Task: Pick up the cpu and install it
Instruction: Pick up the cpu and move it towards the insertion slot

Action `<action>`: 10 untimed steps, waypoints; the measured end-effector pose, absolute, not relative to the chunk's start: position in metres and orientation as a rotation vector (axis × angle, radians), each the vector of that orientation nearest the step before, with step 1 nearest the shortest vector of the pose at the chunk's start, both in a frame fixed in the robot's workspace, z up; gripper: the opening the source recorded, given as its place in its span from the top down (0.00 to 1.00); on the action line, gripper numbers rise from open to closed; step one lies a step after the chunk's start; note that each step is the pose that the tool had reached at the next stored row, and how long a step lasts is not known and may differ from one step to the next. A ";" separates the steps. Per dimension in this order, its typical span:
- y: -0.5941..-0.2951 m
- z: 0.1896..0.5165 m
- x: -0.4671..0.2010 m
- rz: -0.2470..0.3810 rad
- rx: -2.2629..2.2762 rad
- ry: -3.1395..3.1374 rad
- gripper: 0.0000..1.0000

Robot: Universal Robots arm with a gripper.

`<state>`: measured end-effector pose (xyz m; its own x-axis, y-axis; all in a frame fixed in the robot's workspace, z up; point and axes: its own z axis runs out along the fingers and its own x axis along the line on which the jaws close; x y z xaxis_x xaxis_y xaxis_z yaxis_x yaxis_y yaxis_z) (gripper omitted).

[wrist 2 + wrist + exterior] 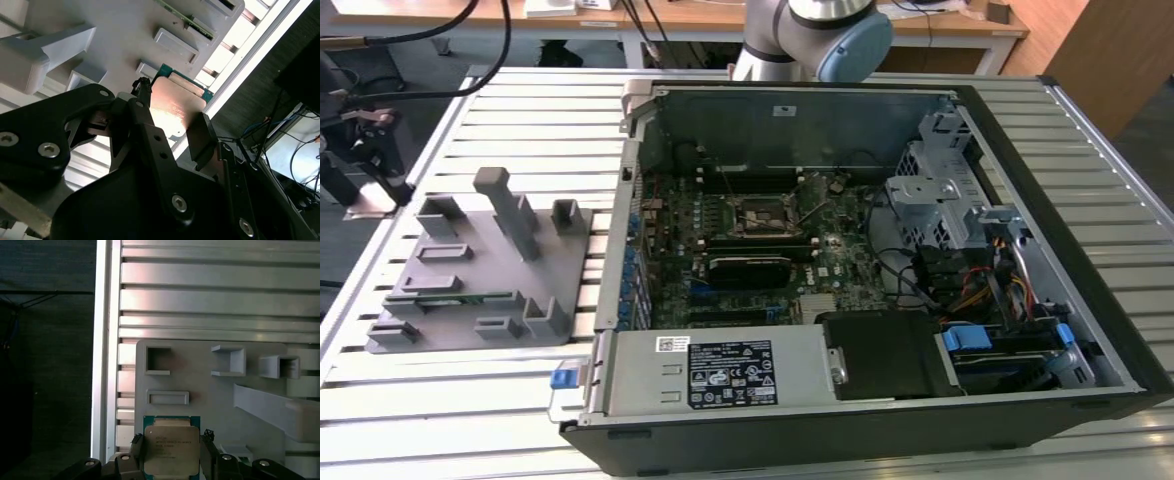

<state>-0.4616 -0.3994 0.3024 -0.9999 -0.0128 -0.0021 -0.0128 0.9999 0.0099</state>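
Black fingers (144, 107) sit closest to the lens in both wrist views, and they are closed on the cpu (171, 446). One finger presses each of two opposite edges, with the gripper (171, 454) centred over the chip. The cpu lies flat between the fingers, its shiny metal top facing the first wrist view and a thin green edge showing around it. Beyond the fingers is the grey fixture plate (215, 390) with its small open pockets and upright posts. It looks well apart from the chip, so I judge the cpu to be held clear of the plate rather than resting on it. Past the plate runs the slatted metal counter (220, 300). In the exterior view the same fixture plate (460, 255) lies on the counter just beside the open computer case (1067, 200). The motherboard (720, 250) is exposed inside the case. Its socket (762, 216) appears unfilled, though that is hard to make out. As I read it, the pick-up half of the task is done. The install half is not: the chip is over the fixture plate, not the case, and is not yet seated in the socket.
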 end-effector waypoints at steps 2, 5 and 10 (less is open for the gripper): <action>-0.399 0.304 -0.462 0.016 -0.020 3.139 0.47; -0.399 0.307 -0.462 0.016 -0.020 3.139 0.47; -0.398 0.312 -0.462 0.016 -0.020 3.139 0.47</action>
